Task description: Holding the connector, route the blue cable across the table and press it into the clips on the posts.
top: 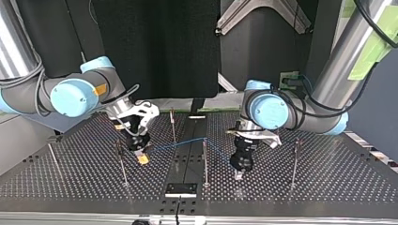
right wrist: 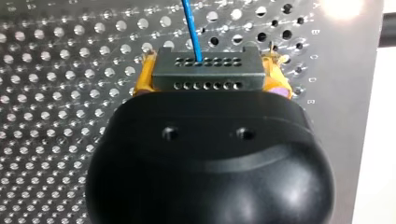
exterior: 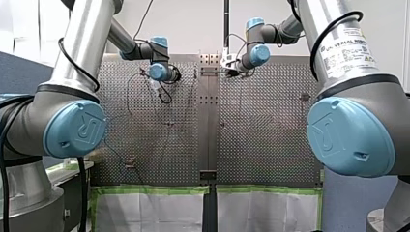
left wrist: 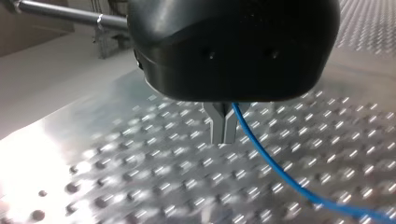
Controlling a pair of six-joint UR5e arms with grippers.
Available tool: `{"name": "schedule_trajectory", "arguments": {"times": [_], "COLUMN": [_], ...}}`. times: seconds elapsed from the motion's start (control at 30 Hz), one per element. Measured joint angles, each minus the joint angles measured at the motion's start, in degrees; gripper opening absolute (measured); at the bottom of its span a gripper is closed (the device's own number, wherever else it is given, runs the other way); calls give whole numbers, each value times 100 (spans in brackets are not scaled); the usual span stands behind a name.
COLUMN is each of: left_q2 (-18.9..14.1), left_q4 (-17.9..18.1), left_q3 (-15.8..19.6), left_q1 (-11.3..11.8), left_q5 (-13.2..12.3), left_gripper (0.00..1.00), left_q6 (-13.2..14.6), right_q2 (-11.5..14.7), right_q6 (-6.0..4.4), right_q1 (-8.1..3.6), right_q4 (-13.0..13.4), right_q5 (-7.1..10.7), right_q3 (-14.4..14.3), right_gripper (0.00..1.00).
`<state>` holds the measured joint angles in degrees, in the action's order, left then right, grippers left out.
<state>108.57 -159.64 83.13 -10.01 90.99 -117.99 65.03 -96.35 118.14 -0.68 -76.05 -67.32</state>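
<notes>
Reference: the centre post (top: 205,161) on the tabletop (top: 328,178), as seen from across the table.

1. Left of the centre post: my right claw (top: 142,157) hung low over the tabletop. Its yellow pads (right wrist: 275,79) were pinching the connector (right wrist: 203,74) by its two short sides. This grip left the face with the holes clear, and the blue cable (top: 187,142) ran straight out of it. I judged that it served to anchor that end so the run could be pulled taut.

2. At the centre post: the cable rose from the connector and crossed the post's top. I could not tell whether it sat in the clip.

3. Right of the centre post: the cable sloped down to my left claw (top: 239,174), which pointed down close above the tabletop. Its metal fingers (left wrist: 223,126) were pressed together, and the cable left at their side. I judged that they were nipping the cable to steer it down toward a clip.
</notes>
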Motion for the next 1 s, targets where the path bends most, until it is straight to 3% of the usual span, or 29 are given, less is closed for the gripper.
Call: {"name": "schedule_trajectory", "arguments": {"times": [0.33,0.5,0.93,0.97,1.0], "left_q2": [6,5,-3,-9,-18], "left_q4": [-345,-536,-943,-1001,-1044], "left_q3": [-86,-85,-81,-77,-72], "left_q1": [112,126,79,66,57], "left_q5": [172,345,643,678,707], "left_gripper": [0,0,0,19,19], "left_q6": [27,168,398,435,466], "right_q2": [-15,-19,-20,-21,-21], "right_q6": [-33,-32,40,46,50], "right_q1": [-126,-167,-150,-142,-138], "right_q4": [55,52,40,39,38], "right_q5": [17,-7,-35,-39,-45], "right_q3": [53,62,73,73,73], "right_gripper": [0,0,0,0,0]}}
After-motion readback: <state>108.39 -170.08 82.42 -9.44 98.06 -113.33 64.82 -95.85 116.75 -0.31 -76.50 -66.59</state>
